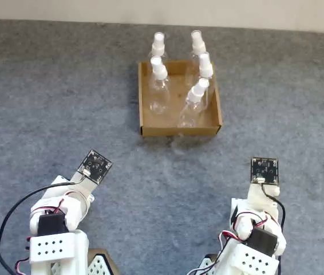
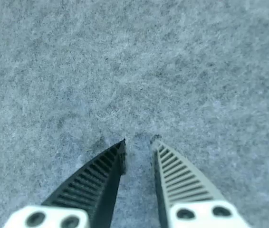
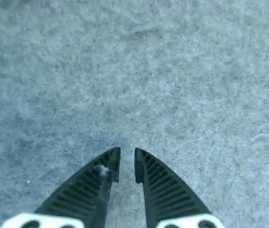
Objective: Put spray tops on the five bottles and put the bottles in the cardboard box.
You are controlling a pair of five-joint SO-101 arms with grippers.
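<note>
Five clear bottles with white spray tops stand at the cardboard box [image 1: 145,109] at the far middle of the table. Three of them [image 1: 159,91] [image 1: 192,106] [image 1: 205,69] are inside the box. The other two [image 1: 158,46] [image 1: 197,43] rise at its far wall, and I cannot tell if they are inside or just behind it. My left gripper [image 2: 139,141] hangs low over bare grey carpet, fingers nearly together, holding nothing. My right gripper [image 3: 127,150] does the same, with only a thin slit between its fingers. Both arms are folded back at the near edge.
Grey carpet [image 1: 47,103] covers the whole table. The left arm [image 1: 64,212] and right arm [image 1: 259,217] sit at the front left and front right. A black cable [image 1: 4,223] loops beside the left arm. A wide strip of carpet separates the arms from the box.
</note>
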